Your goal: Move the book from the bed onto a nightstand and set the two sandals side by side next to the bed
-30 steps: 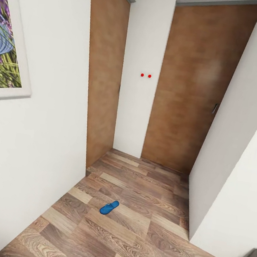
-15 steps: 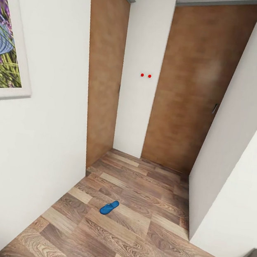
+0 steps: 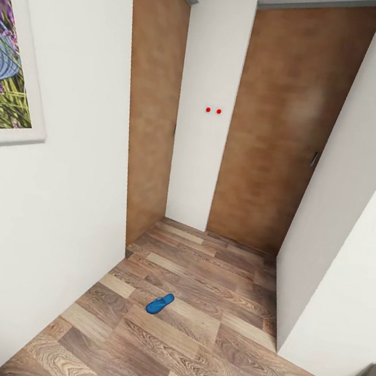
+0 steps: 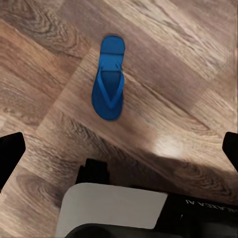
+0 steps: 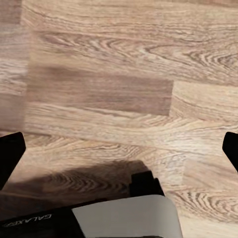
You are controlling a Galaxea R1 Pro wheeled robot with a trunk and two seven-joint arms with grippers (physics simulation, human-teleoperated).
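Sandal, bright blue and alone, was seen lying flat on the wood-plank floor of a narrow passage, near the robot and slightly left of centre, with its thong strap up. No shift was found in it, nor in the head view as a whole, across the last second; the base was judged to be at a standstill. The same sandal was shown in the left wrist view, well apart from the dark tips of the left gripper's fingers, which were spread wide at the picture's edges with nothing between them. The right gripper's fingers were likewise held spread and empty over bare planks.

Beyond the sandal, a brown door was seen at the far end, a second brown door on the left side, two small red dots on the white wall between them, and a framed picture of purple flowers on the near left wall.

Since nothing had changed, the task was judged barely begun: the sandal was not yet picked up, and the left arm was the better placed for it. A stoop would be called for, as the sandal is thin and lies flat on the floor.
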